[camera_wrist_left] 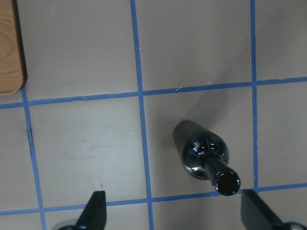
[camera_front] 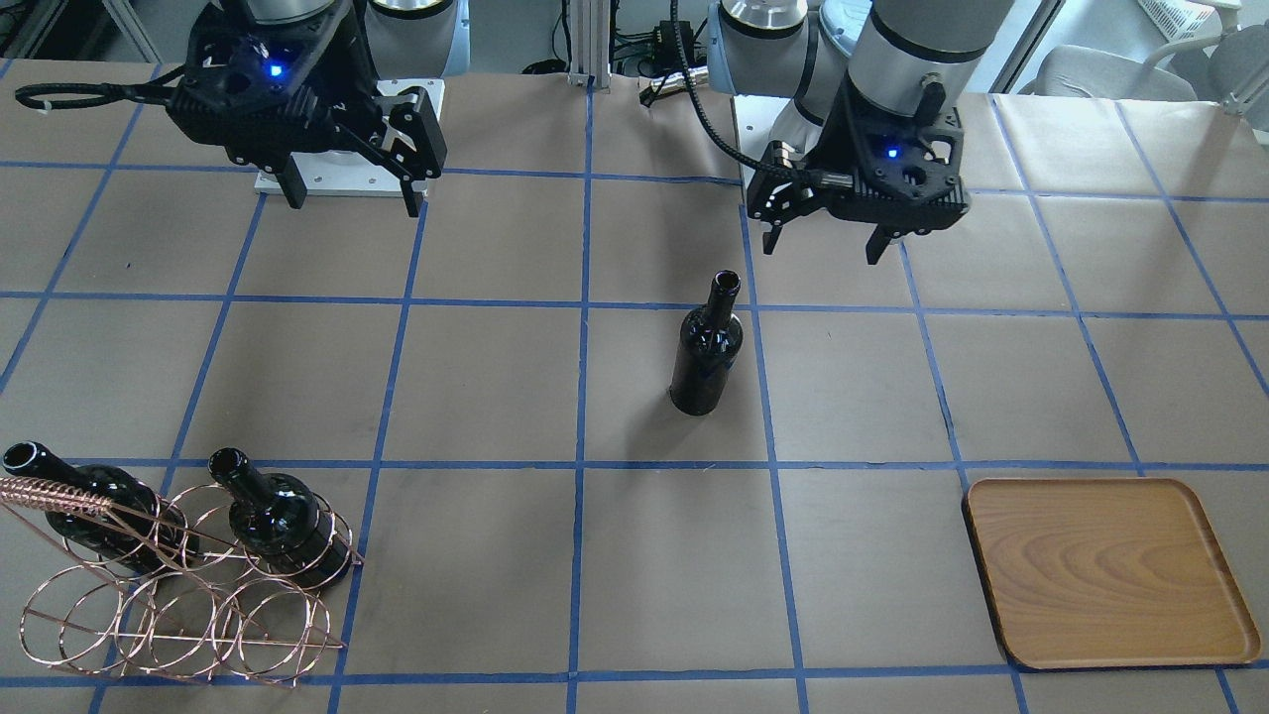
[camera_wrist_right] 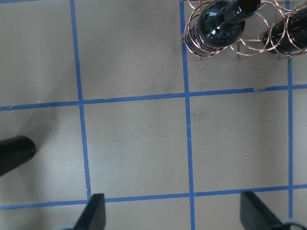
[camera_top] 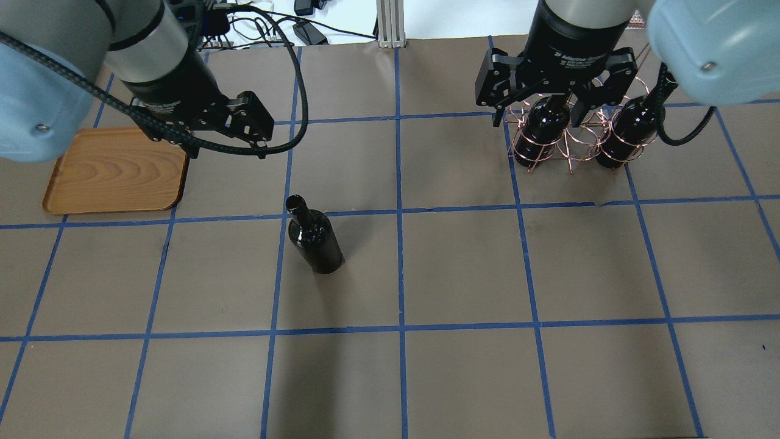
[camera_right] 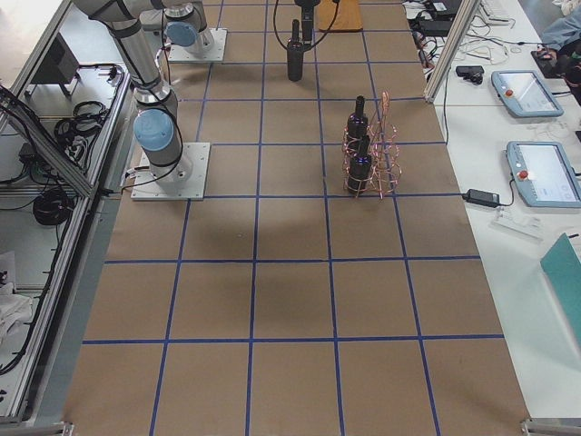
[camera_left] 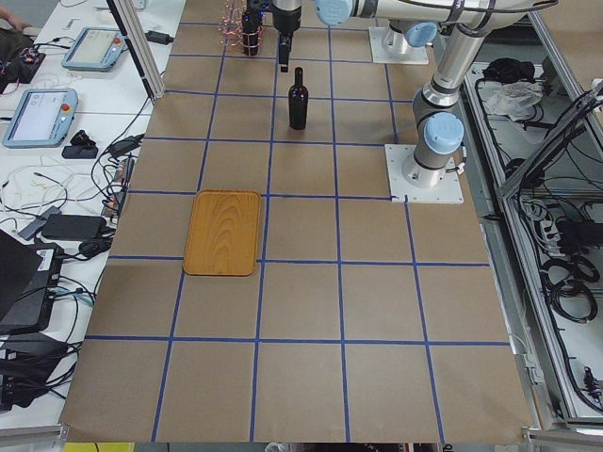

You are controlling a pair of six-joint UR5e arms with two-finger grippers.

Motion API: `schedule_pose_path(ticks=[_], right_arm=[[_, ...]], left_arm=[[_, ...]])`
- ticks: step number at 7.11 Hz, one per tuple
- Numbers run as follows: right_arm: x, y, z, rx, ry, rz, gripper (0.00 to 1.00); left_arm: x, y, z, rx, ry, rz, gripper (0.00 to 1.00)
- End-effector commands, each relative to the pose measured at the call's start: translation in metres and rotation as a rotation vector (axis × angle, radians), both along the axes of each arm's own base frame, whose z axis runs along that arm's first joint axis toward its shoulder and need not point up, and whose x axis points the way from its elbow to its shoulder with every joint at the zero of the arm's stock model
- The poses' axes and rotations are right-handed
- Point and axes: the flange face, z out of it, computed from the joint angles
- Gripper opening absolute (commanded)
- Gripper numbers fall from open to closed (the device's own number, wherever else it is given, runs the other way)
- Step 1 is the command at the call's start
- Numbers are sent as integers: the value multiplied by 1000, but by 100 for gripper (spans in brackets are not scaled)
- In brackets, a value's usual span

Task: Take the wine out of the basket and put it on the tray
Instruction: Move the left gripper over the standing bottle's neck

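One black wine bottle (camera_front: 706,347) stands upright on the table, away from the basket; it also shows in the overhead view (camera_top: 315,235) and the left wrist view (camera_wrist_left: 204,155). Two more bottles (camera_front: 278,521) (camera_front: 89,506) sit in the copper wire basket (camera_front: 59,493). The wooden tray (camera_front: 1105,570) lies bare at the robot's left. My left gripper (camera_front: 823,248) is open and empty, raised between the tray and the standing bottle. My right gripper (camera_front: 354,203) is open and empty, raised on the robot's side of the basket (camera_top: 570,143).
The table is covered in brown paper with a blue tape grid. The arms' white base plates (camera_front: 327,178) sit at the robot's edge. Cables and operator tablets (camera_right: 531,91) lie beyond the far table edge.
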Motion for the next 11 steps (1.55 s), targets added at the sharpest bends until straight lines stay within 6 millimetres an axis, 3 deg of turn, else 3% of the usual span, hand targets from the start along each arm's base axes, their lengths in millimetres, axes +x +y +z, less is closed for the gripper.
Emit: schedule_pose_path(ticks=[1,3,6,9,11], right_arm=[[-9,1,3,-5,20,92,100],[-8,1,3,-2,20,90,100],[-9,1,3,-5,18,81,100],[-9,2,3,1,20,80,100],[-9,1,5,-12,20,92,100]], left_arm=[[-35,11,-28,-1,6,9,100],[-42,17,-54,7,5,14,100],[-44,4,-89,77,-9,3,100],[-46,-8,-107,82,-9,3,96],[-45,-9,-113,93,-18,-8,75]])
